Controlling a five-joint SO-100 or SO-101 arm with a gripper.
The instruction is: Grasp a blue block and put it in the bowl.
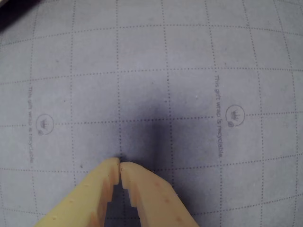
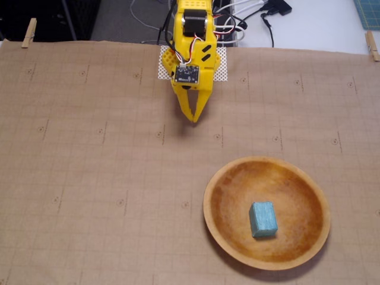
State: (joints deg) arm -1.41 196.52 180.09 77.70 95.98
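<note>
Block's sitting in the bowl [image 2: 225, 178] already: the blue block [image 2: 263, 219] lies near its middle. Tool [image 2: 193, 119] is pinched closed, empty, well apart over the papered bench [image 2: 89, 178]. Only risk I see: a careless sweep clipping the rim and tipping it.

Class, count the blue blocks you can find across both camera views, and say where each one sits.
1. The blue block lies inside the bowl, near its centre in the fixed view. The wrist view shows only paper and the shut gripper. Nothing seems to hide another.
</note>
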